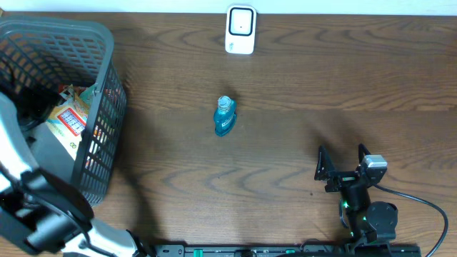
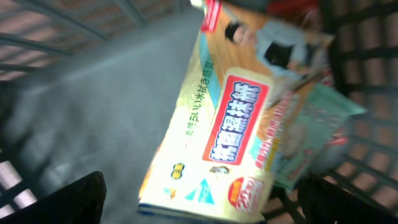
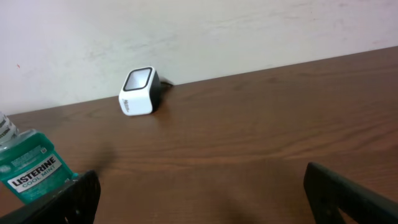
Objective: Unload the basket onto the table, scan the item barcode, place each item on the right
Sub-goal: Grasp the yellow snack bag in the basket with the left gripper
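A white barcode scanner (image 1: pixel 240 30) stands at the table's far edge, also visible in the right wrist view (image 3: pixel 140 91). A teal Listerine bottle (image 1: pixel 225 118) stands at the table's middle, at the left edge for the right wrist (image 3: pixel 34 169). My right gripper (image 1: pixel 345 168) rests open near the front right, its jaws (image 3: pixel 205 205) holding nothing. My left arm (image 1: pixel 14 153) reaches into the grey basket (image 1: pixel 107 43). There my left gripper (image 2: pixel 205 214) hovers open over a yellow packet (image 2: pixel 217 124) with a red label. The packet's barcode is not visible.
The basket holds several packets (image 1: pixel 71 118) and its mesh walls (image 2: pixel 43 37) close in around my left gripper. A black cable (image 1: pixel 421 203) loops from the right arm's base. A pale wall (image 3: pixel 249 31) rises behind the scanner.
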`<state>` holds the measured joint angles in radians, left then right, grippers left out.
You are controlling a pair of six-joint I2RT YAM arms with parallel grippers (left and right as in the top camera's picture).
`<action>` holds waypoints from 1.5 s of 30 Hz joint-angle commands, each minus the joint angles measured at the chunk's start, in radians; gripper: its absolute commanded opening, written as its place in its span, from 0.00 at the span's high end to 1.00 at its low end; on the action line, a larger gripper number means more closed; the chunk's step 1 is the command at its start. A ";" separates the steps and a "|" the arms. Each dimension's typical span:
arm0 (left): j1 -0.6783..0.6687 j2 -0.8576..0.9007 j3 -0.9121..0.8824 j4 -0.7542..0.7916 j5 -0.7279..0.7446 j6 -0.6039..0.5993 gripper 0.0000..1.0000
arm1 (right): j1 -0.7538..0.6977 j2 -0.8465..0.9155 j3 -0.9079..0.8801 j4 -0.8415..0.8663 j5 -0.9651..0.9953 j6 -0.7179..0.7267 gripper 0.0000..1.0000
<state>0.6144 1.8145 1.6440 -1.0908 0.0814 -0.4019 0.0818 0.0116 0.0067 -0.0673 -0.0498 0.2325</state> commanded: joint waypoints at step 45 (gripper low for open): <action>0.014 -0.620 0.026 0.177 -0.066 -0.032 0.92 | -0.005 -0.006 -0.001 -0.004 -0.002 -0.010 0.01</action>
<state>0.6262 1.2598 1.6527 -0.9237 0.0204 -0.3717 0.0814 0.0120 0.0067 -0.0677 -0.0498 0.2325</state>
